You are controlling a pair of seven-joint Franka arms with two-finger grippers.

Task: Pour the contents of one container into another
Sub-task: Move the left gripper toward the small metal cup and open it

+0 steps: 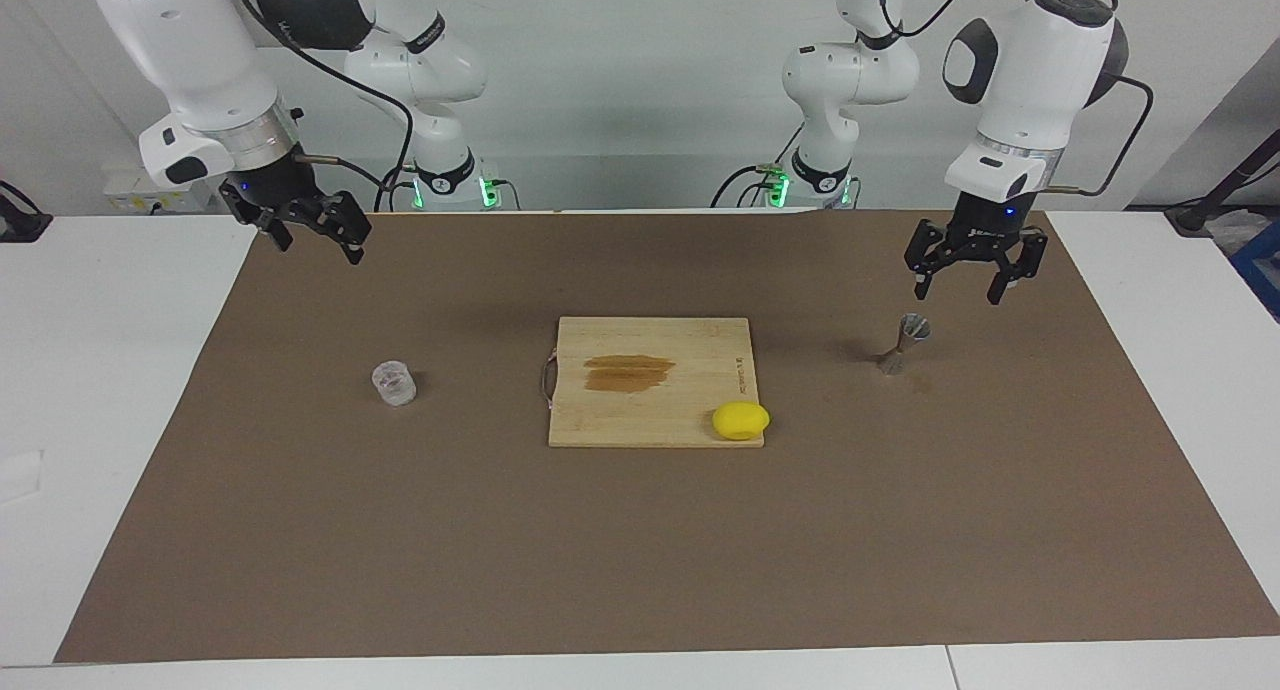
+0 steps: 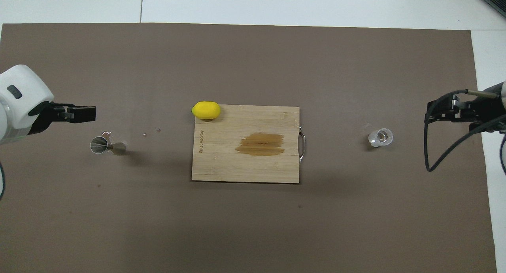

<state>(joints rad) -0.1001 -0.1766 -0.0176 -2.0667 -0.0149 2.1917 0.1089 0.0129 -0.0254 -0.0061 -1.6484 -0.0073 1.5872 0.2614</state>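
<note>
Brown mat [image 1: 640,550], clear cup [image 1: 394,382] (short, upright)

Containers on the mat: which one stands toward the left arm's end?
The silver jigger, hourglass-shaped, just below the left gripper. The clear glass cup stands toward the right arm's end.

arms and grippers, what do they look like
Both arms are glossy white with rounded shells and black joint sections; green lights glow at the bases. The left gripper and right gripper are black with two fingers, below silver wrist rings. Black cables loop along each arm.
</note>
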